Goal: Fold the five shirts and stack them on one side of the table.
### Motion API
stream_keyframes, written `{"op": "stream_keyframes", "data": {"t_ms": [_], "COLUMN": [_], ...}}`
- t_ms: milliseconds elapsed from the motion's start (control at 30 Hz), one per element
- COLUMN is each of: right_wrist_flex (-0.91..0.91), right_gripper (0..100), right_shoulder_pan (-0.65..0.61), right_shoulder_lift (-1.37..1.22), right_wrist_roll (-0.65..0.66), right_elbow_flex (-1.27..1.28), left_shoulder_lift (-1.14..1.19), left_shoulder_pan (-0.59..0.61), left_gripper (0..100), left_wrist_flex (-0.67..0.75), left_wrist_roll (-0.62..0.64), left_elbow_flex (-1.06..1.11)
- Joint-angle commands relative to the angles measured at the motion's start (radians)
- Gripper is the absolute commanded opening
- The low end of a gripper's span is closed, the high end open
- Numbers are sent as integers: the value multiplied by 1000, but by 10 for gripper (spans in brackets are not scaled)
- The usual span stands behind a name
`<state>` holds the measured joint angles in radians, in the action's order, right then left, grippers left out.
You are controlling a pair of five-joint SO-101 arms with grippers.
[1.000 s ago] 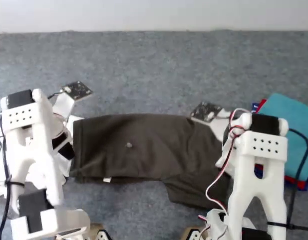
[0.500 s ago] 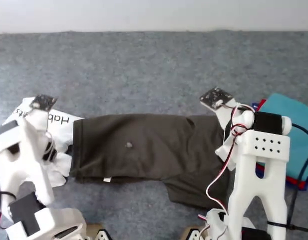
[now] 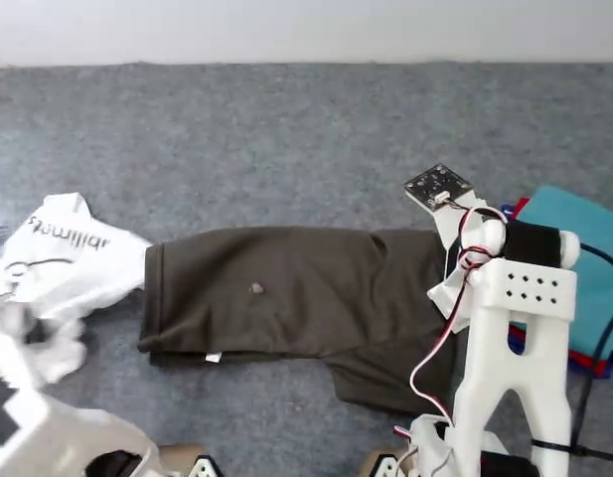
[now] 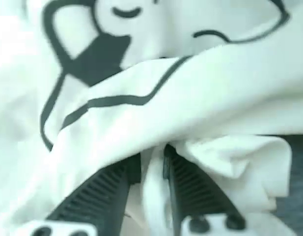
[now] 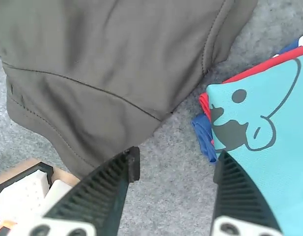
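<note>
1. My left end effector pinches a fold of the white shirt, which lies bunched at the 9 o'clock edge of the grey worktop.
2. The olive shirt lies across the centre, its 9 o'clock edge meeting the white shirt.
3. My right end effector hangs spread above the gap between the olive shirt and the teal shirt at 3 o'clock.

5 shirts, 2 arms, 1 tbl

Grey table — olive shirt, white shirt
</note>
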<state>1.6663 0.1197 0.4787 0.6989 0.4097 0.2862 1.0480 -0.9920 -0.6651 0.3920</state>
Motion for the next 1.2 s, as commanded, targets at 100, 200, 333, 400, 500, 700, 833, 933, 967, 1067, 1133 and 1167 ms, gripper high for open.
{"op": "stream_keyframes", "data": {"t_ms": [100, 200, 333, 400, 500, 700, 833, 933, 967, 1067, 1133, 1167], "right_wrist_flex": [-10, -15, -15, -15, -15, -16, -16, -16, -16, -16, -16, -16], "right_gripper": [252, 252, 252, 252, 252, 252, 252, 252, 252, 252, 252, 252], "right_shoulder_pan": [4, 4, 2, 2, 2, 2, 2, 2, 2, 2, 2, 2], "right_shoulder_lift": [16, 16, 16, 16, 16, 16, 16, 16, 18, 24, 22, 19], "right_wrist_roll": [-11, -11, -12, -12, -12, -14, -14, -14, -14, -14, -14, -14], "right_elbow_flex": [-37, -37, -37, -37, -37, -35, -17, 17, 26, 46, 46, 43], "left_shoulder_lift": [198, 183, 107, 54, -60, -250, -252, -201, -175, -60, 29, 77], "left_shoulder_pan": [213, 213, 190, 173, 141, -21, -210, -330, -361, -414, -413, -407], "left_gripper": [70, 70, 69, 69, 69, 70, 70, 71, 71, 72, 72, 72], "left_wrist_flex": [-267, -359, -454, -482, -506, -578, -577, -473, -434, -336, -284, -262], "left_wrist_roll": [3, 3, 5, 5, 6, 80, 147, 199, 203, 203, 201, 201], "left_elbow_flex": [-470, -582, -661, -673, -668, -647, -532, -401, -361, -297, -298, -312]}}
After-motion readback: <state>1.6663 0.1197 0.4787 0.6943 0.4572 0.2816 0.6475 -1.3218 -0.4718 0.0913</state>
